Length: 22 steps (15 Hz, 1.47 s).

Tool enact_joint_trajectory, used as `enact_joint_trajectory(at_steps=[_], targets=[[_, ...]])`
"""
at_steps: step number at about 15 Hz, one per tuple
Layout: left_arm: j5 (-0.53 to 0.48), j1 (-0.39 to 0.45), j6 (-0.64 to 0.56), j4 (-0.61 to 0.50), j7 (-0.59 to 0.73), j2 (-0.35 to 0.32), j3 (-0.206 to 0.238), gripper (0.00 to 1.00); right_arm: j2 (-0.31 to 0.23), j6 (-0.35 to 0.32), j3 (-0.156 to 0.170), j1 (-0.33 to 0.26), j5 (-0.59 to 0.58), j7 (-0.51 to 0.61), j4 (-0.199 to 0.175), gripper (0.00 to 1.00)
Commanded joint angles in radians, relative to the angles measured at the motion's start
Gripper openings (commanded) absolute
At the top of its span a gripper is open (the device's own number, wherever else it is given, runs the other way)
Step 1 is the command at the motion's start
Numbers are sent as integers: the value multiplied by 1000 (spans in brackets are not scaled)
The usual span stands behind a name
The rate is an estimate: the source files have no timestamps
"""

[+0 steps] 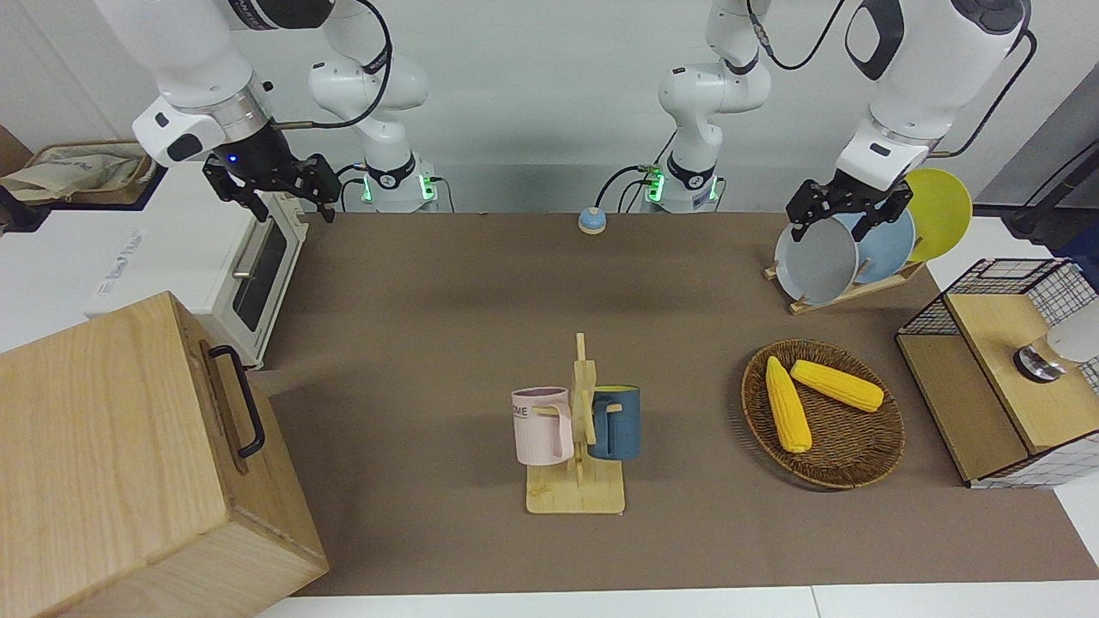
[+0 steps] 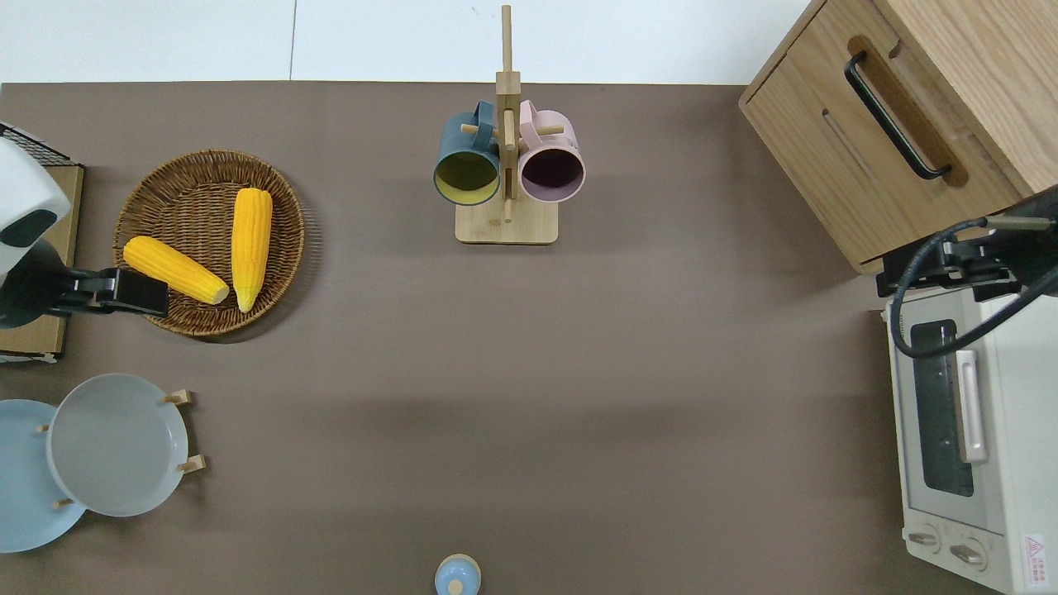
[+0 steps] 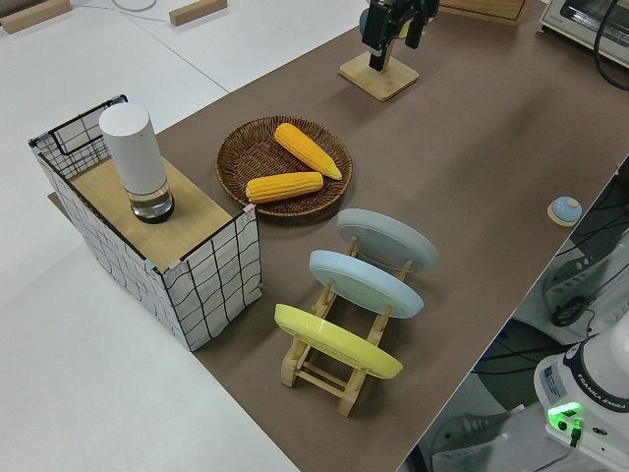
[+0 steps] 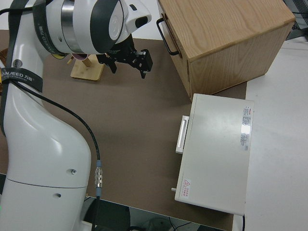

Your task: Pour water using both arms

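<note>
My left gripper [image 1: 848, 210] hangs open and empty in the air, over the rim of the wicker basket toward the left arm's end of the table [image 2: 124, 291]; it also shows in the left side view [image 3: 398, 22]. My right gripper [image 1: 270, 184] hangs open and empty over the table edge beside the toaster oven's door [image 4: 126, 60]. A pink mug [image 1: 541, 425] and a dark blue mug [image 1: 616, 422] hang on a wooden rack [image 1: 575, 493] in the middle of the table. A white cylindrical container [image 3: 138, 157] stands on a wooden shelf in a wire crate.
A wicker basket [image 1: 846, 468] holds two corn cobs. A plate rack with three plates [image 1: 816, 262] stands nearer to the robots than the basket. A toaster oven [image 1: 249, 266] and a wooden cabinet [image 1: 112, 446] stand at the right arm's end. A small blue knob [image 1: 592, 221] lies by the arm bases.
</note>
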Motion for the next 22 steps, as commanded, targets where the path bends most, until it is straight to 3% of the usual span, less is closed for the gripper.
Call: enact_joint_trajectory(at_steps=[1, 4, 6, 8, 11, 13, 17, 19, 22], targets=[[27, -1, -20, 24, -4, -12, 5, 998, -21, 33, 9, -16, 17, -23, -24, 992], [27, -1, -19, 25, -2, -10, 5, 998, -12, 64, 18, 2, 14, -18, -55, 990], [30, 5, -16, 25, 7, -9, 10, 998, -9, 159, 24, 39, 14, -18, -120, 992], [25, 4, -4, 26, 67, -3, 60, 998, 38, 229, 24, 92, 14, -3, -154, 992], [25, 5, 41, 48, 191, 13, 159, 998, 120, 433, 24, 220, 14, 123, -194, 990], [21, 5, 93, 48, 278, 28, 234, 998, 178, 528, 24, 263, 13, 137, -194, 992], [-13, 11, 221, 45, 367, 45, 353, 998, 243, 683, 24, 304, 11, 138, -191, 990], [-48, 74, 283, 45, 493, 66, 370, 998, 279, 774, 38, 316, 5, 137, -184, 990], [-120, 134, 361, 37, 555, 86, 370, 998, 313, 880, 40, 335, -24, 128, -181, 987]])
